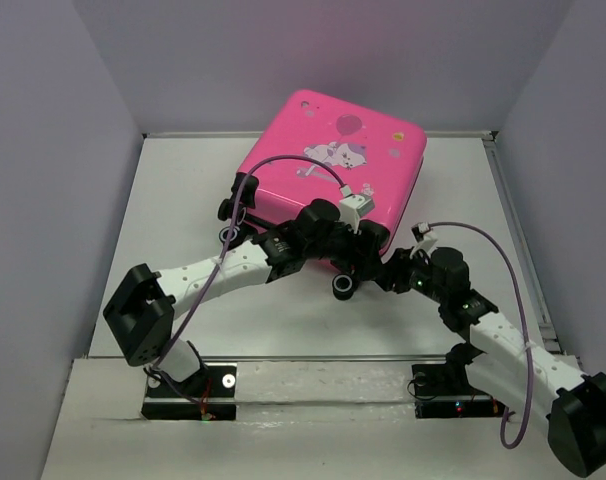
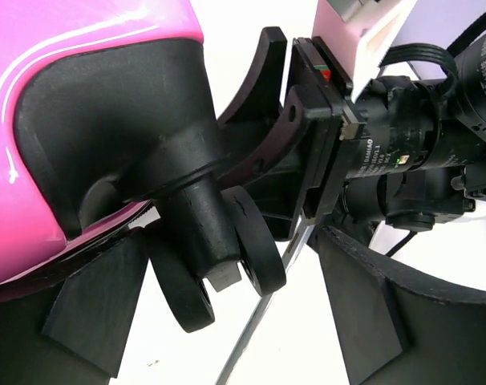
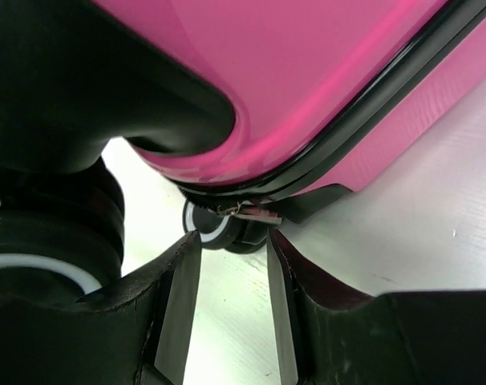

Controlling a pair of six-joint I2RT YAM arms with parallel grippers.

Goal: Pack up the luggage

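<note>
The hot-pink luggage (image 1: 333,165) lies flat and closed at the back middle of the table, cartoon print facing up. Both grippers are at its near edge. My left gripper (image 1: 366,250) is open; in the left wrist view its fingers (image 2: 99,309) stand on either side of a black double wheel (image 2: 219,257) under the pink shell (image 2: 83,48), without touching it. My right gripper (image 1: 391,272) is open with a narrow gap; in the right wrist view (image 3: 232,241) a small metal zipper pull (image 3: 255,212) hangs on the black zipper seam (image 3: 363,120) just past its fingertips.
Another black wheel (image 1: 343,286) sticks out at the near edge between the arms, and two more (image 1: 229,236) at the suitcase's left side. The right arm's wrist (image 2: 419,160) is close beside the left gripper. Grey walls enclose the white table (image 1: 183,200).
</note>
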